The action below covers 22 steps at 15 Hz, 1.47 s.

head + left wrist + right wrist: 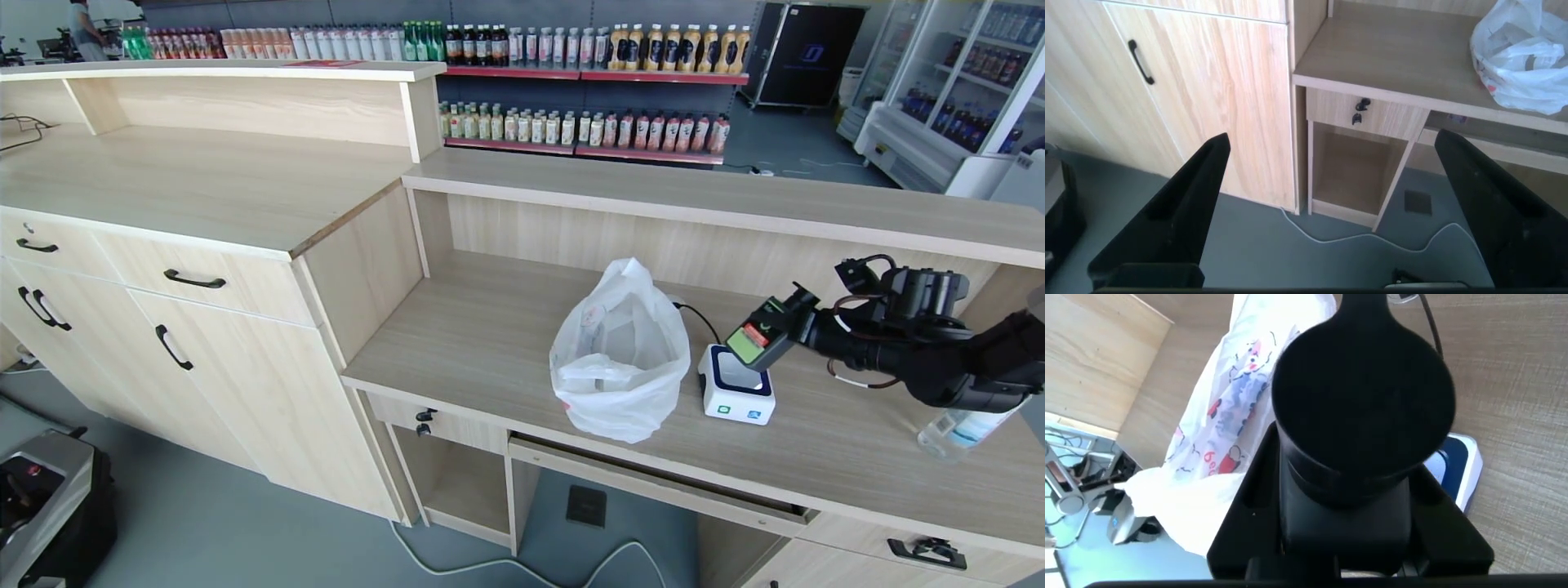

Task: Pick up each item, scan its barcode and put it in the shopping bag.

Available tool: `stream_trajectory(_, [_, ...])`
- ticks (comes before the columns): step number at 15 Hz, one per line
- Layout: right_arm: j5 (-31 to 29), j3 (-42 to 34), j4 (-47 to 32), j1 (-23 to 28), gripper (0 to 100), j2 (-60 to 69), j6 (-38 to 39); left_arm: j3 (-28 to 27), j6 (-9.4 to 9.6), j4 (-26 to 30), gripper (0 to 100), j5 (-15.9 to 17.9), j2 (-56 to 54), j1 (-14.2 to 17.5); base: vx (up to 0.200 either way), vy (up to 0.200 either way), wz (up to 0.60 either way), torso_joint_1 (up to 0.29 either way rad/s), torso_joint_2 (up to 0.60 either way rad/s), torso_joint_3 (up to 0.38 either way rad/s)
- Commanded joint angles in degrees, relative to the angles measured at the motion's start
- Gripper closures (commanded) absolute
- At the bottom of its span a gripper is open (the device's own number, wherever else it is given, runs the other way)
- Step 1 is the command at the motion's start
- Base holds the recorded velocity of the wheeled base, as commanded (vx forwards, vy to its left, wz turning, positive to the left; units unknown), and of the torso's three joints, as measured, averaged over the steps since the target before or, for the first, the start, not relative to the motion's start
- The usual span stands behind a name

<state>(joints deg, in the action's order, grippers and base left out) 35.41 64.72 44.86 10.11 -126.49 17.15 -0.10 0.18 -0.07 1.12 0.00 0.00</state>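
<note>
My right gripper (782,325) is shut on a dark, round-topped container (758,336) with a green and red label, held tilted just above the white and blue barcode scanner (737,385). In the right wrist view the container (1364,400) sits between my fingers, with the scanner (1460,469) under it and the shopping bag (1229,416) beside it. The white plastic shopping bag (620,359) stands with its mouth loosely open, just left of the scanner. My left gripper (1327,237) hangs open with nothing in it, low in front of the counter and over the floor; the bag (1523,53) lies far off.
A clear plastic bottle (959,429) lies on the counter under my right arm. The scanner's cable (694,314) runs behind the bag. A raised ledge (718,204) backs the counter, and a taller cabinet (204,196) stands to the left. A drawer with a key (1360,110) sits below the counter edge.
</note>
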Motion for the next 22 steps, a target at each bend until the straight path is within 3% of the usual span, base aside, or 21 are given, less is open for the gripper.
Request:
stream_trajectory(1, [-0.1, 0.1, 0.1, -0.1, 100, -0.4, -0.2, 0.0, -0.01, 0.0, 0, 0.0, 0.0, 0.0, 0.000, 0.000, 0.00, 0.000, 0.00, 0.000])
stream_trajectory(19, [0.0, 0.7, 0.1, -0.1, 100, -1.0, -2.9, 0.0, -0.01, 0.0, 0, 0.0, 0.0, 0.0, 0.000, 0.000, 0.00, 0.000, 0.00, 0.000])
stream_trajectory(20, [0.0, -0.1, 0.5, -0.2, 100, 0.9, -5.9, 0.0, -0.01, 0.0, 0, 0.0, 0.0, 0.0, 0.000, 0.000, 0.00, 0.000, 0.00, 0.000])
stream_trajectory(22, [0.1, -9.3, 5.6, 1.2, 100, 7.8, -27.3, 0.0, -0.01, 0.0, 0, 0.0, 0.0, 0.0, 0.000, 0.000, 0.00, 0.000, 0.00, 0.000])
